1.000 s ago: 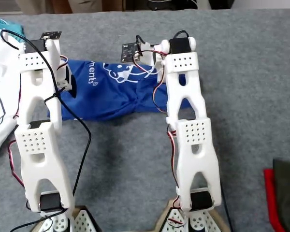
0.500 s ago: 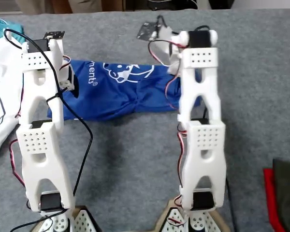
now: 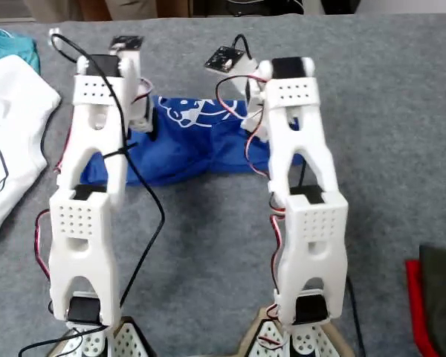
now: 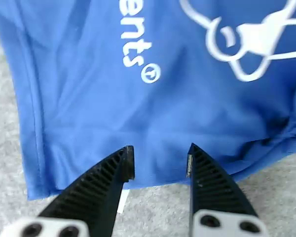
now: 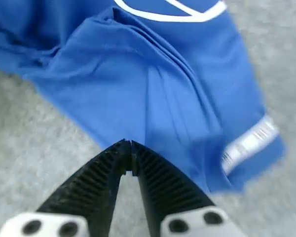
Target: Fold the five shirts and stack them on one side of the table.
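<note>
A blue shirt (image 3: 201, 145) with white print lies folded into a long band on the grey table, between my two arms. My left gripper (image 4: 160, 162) hovers open just above the blue shirt (image 4: 138, 74), near its hemmed end. One black fingertip (image 4: 129, 160) stands over the cloth close to the lower edge. My right gripper (image 5: 129, 148) is shut, its tips meeting at the edge of the blue shirt (image 5: 153, 79) toward the end with a white label. I see no cloth pinched between them.
A white shirt (image 3: 7, 149) lies spread at the table's left edge, with a teal shirt (image 3: 11, 44) behind it. A dark grey garment (image 3: 440, 297) on a red one (image 3: 415, 297) sits at the front right corner. Bare grey table (image 3: 208, 245) lies in front of the blue shirt.
My left arm has shifted right and farther over the blue shirt. My right arm swung out to the right, then came back over the shirt's right part. The shirt has barely moved.
</note>
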Robot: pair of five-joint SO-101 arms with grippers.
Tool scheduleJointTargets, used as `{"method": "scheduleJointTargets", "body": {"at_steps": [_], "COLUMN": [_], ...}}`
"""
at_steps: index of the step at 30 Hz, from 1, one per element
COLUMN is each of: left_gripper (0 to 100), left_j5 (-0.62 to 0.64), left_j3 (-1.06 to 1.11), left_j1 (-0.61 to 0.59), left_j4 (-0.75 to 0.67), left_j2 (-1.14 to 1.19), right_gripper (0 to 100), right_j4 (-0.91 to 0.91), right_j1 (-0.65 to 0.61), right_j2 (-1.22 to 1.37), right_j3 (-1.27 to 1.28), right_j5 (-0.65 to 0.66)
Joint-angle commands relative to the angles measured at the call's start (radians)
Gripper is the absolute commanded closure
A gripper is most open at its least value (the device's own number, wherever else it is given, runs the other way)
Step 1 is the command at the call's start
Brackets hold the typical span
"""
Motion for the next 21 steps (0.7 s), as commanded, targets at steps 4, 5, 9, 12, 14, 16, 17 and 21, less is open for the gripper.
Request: {"method": "scheduleJointTargets", "body": {"at_steps": [4, 5, 9, 12, 14, 16, 17, 21], "left_gripper": [81, 81, 81, 81, 81, 81, 81, 81], "left_j5": [0.009, 0.009, 0.008, 0.009, 0.011, 0.011, 0.006, 0.003], "left_j3": [-0.094, -0.094, -0.086, -0.092, -0.094, -0.094, -0.094, -0.123], "left_j1": [0.008, 0.006, 0.005, -0.017, -0.044, -0.091, -0.114, -0.216], "left_j4": [0.003, 0.003, 0.003, 0.003, -0.002, -0.012, -0.012, -0.049], "left_j2": [-0.070, -0.070, -0.070, -0.064, -0.056, -0.047, -0.042, -0.025], "right_gripper": [99.0, 99.0, 98.9, 98.9, 98.9, 98.9, 98.9, 98.9], "right_j4": [-0.055, -0.068, -0.098, -0.098, -0.061, 0.002, 0.037, 0.130], "right_j1": [-0.004, -0.005, -0.015, -0.015, -0.010, -0.008, -0.008, -0.008], "right_j2": [0.154, 0.185, 0.323, 0.424, 0.456, 0.466, 0.467, 0.421], "right_j3": [-0.234, -0.288, -0.476, -0.590, -0.687, -0.789, -0.837, -0.926], "right_j5": [-0.009, -0.009, 0.014, 0.026, 0.026, 0.026, 0.026, 0.029]}}
